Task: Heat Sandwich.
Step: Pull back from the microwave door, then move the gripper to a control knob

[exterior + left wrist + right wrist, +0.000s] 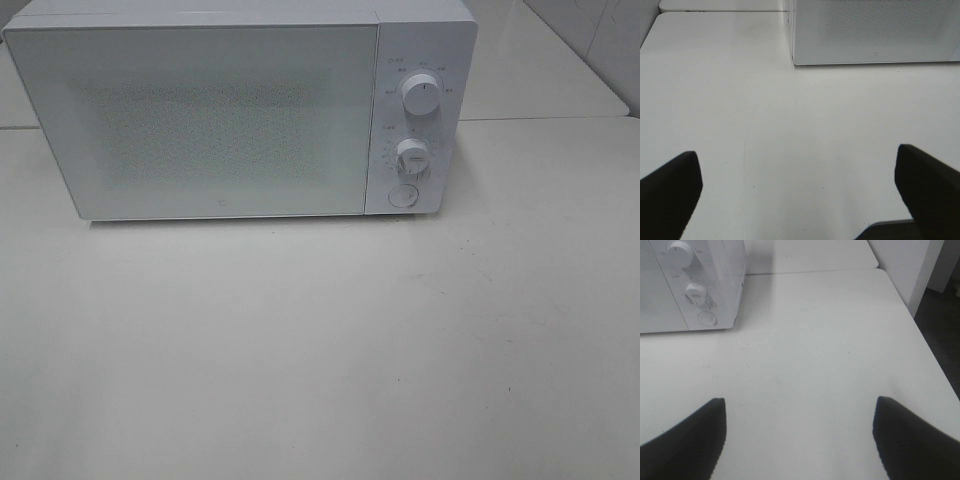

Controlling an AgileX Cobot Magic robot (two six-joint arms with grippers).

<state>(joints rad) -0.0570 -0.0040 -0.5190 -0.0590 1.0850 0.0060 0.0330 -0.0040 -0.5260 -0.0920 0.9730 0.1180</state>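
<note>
Glossy white microwave (220, 110), matt table (320, 350)

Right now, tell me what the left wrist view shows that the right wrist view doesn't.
Left wrist only: the microwave door with its dotted window, and the left gripper, open and empty. Right wrist only: the upper knob, lower knob, the button, the dark floor past the table's edge, and the right gripper, open and empty. Both: the white table and the microwave. Neither shows the sandwich.
</note>
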